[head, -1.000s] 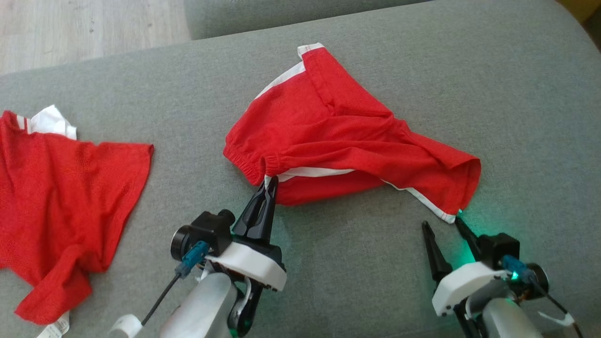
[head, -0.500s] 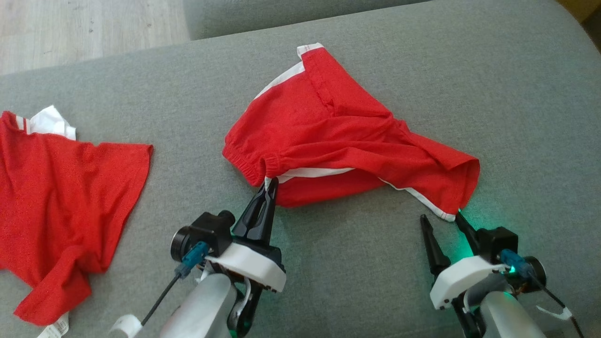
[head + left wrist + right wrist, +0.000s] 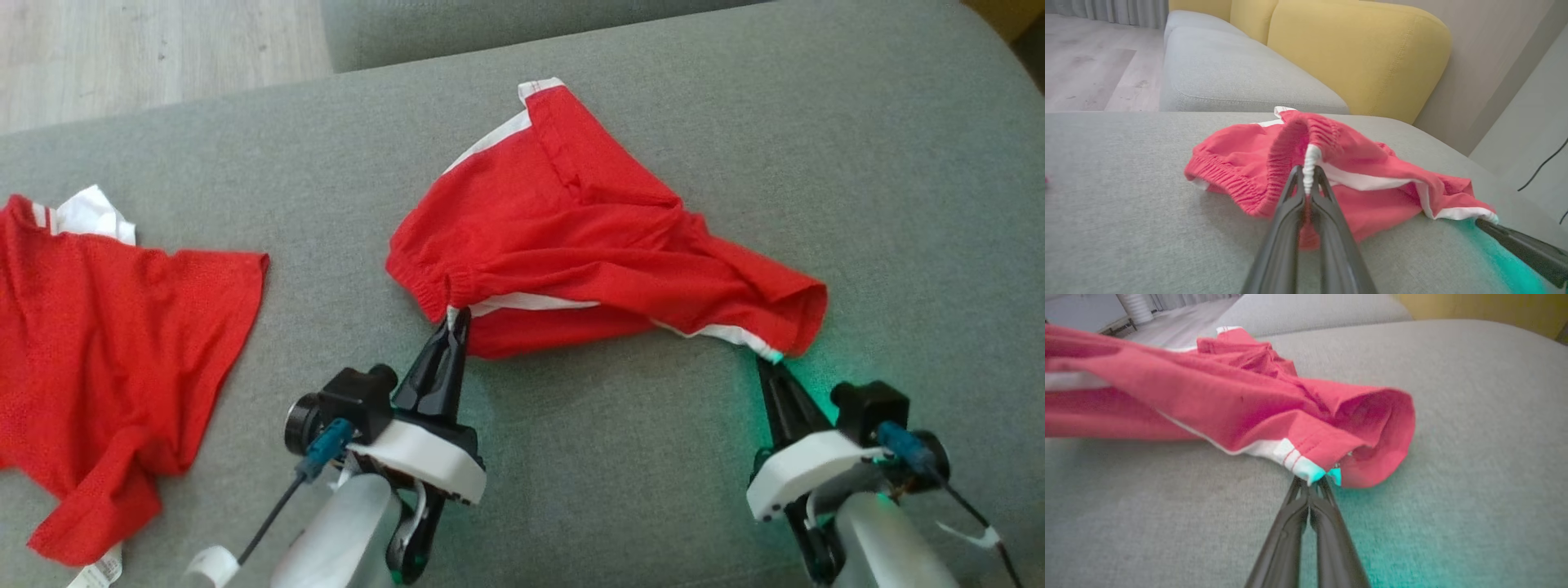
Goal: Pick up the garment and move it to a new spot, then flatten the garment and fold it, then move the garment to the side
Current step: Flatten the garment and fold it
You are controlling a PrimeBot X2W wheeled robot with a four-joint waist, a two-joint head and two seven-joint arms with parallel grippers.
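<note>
Finally | right end effector (image 3: 769, 366) just clamped onto garment (image 3: 588, 237) hem | left end effector (image 3: 457, 320) pinching waistband | reckon it's ready to lift

Left hand (image 3: 457, 315), right hand (image 3: 767, 364): closed

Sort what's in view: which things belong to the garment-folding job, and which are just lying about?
In the job:
red shorts
left gripper, shut on their waistband
right gripper, shut on a leg hem corner

Lying about:
second red garment, off to the left
yellow cushion
</note>
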